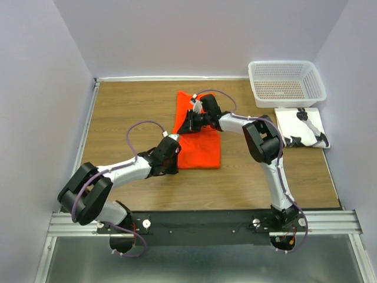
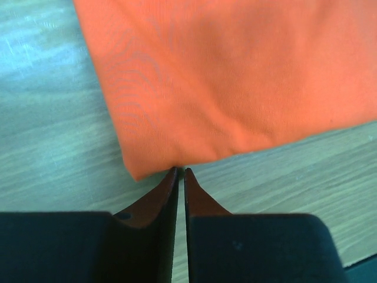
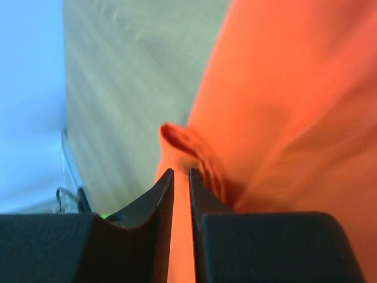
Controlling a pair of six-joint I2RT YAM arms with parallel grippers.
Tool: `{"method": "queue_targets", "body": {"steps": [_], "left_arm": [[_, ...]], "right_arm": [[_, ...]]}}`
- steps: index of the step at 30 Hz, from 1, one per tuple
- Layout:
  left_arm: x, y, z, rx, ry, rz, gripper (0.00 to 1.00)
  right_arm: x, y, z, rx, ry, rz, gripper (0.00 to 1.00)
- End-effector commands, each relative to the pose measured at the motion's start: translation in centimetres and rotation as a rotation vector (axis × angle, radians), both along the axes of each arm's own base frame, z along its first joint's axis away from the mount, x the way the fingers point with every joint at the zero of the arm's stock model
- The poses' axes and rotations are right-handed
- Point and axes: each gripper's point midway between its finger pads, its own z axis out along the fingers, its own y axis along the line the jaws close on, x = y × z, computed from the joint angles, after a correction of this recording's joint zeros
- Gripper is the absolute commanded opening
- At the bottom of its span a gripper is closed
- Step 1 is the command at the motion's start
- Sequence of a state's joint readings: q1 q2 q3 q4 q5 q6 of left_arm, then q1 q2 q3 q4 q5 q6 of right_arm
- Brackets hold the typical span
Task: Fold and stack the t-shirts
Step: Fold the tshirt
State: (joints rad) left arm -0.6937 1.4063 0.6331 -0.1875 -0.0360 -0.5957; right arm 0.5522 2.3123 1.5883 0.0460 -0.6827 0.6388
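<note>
My left gripper (image 2: 181,173) had its jaws a thin slit apart, tips right at the near hem of the orange t-shirt (image 2: 235,76), beside its corner, on the wood table (image 2: 53,124).

From my overhead feed I see a white mesh basket (image 1: 318,82) sitting in the far right corner of the wooden table (image 1: 135,106). Just in front of it lies a folded white t-shirt (image 1: 288,125) with a black pattern on it.
</note>
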Motion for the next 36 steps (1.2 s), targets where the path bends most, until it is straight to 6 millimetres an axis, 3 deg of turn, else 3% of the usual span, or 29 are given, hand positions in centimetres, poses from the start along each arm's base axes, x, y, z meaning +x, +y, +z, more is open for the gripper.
{"method": "queue_targets", "body": {"steps": [1,3,5,6,9,10,11,14,16,17,18,21,24,25,28,30,31,36], "left_arm": [[-1.7,0.7,-0.6,-0.011,0.046,0.007,0.15],[-1.7,0.8,-0.4,-0.015,0.043,0.011,0.15],[-1.7,0.8,-0.2,-0.015,0.039,0.015,0.15],[-1.4,0.9,0.2,-0.018,0.025,0.021,0.15],[-0.9,0.8,1.5,-0.027,-0.008,0.031,0.16],[-0.5,0.6,2.5,-0.045,-0.036,0.034,0.16],[0.0,0.3,3.5,-0.064,-0.061,0.037,0.18],[1.4,0.0,6.0,-0.125,-0.137,0.056,0.23],[2.7,0.1,7.1,-0.173,-0.174,0.072,0.24],[3.2,0.2,7.2,-0.184,-0.179,0.079,0.24],[3.3,0.0,7.1,-0.206,-0.168,0.066,0.23],[3.8,-0.7,5.6,-0.217,-0.111,0.026,0.21],[3.6,-1.2,3.9,-0.204,-0.052,-0.012,0.19],[3.5,-1.3,3.5,-0.203,-0.038,-0.019,0.18],[3.3,-0.8,2.1,-0.176,0.007,-0.008,0.16],[3.0,-0.1,1.3,-0.155,0.03,0.006,0.11],[2.9,0.6,0.8,-0.136,0.055,0.025,0.11],[1.8,1.9,0.2,-0.114,0.094,0.046,0.06]], "right_arm": [[6.1,-2.5,-1.2,-0.01,-0.031,-0.149,0.23],[7.9,-3.9,-1.4,0.0,-0.015,-0.194,0.23],[8.8,-4.4,0.4,0.029,-0.035,-0.2,0.23],[9.0,-4.8,2.4,0.047,-0.066,-0.198,0.25],[7.7,-5.5,4.5,0.058,-0.09,-0.173,0.28],[7.0,-5.5,7.5,0.087,-0.13,-0.152,0.29],[5.5,-6.1,6.4,0.071,-0.1,-0.139,0.3],[1.4,-7.3,7.6,0.084,-0.074,-0.091,0.3],[-1.2,-7.9,7.3,0.088,-0.043,-0.057,0.32],[-2.4,-8.2,8.8,0.107,-0.061,-0.039,0.32],[-4.6,-8.9,7.0,0.092,-0.011,-0.02,0.33],[-9.3,-10.2,5.7,0.103,0.06,0.045,0.34],[-11.9,-11.4,3.8,0.082,0.099,0.058,0.34],[-13.6,-12.2,2.2,0.07,0.153,0.063,0.34],[-15.4,-14.2,-1.0,0.039,0.224,0.018,0.33],[-14.9,-16.1,-2.3,0.04,0.247,-0.056,0.33],[-15.7,-17.0,-3.7,0.028,0.294,-0.079,0.33],[-15.7,-20.3,-6.1,-0.016,0.359,-0.205,0.32]]}}
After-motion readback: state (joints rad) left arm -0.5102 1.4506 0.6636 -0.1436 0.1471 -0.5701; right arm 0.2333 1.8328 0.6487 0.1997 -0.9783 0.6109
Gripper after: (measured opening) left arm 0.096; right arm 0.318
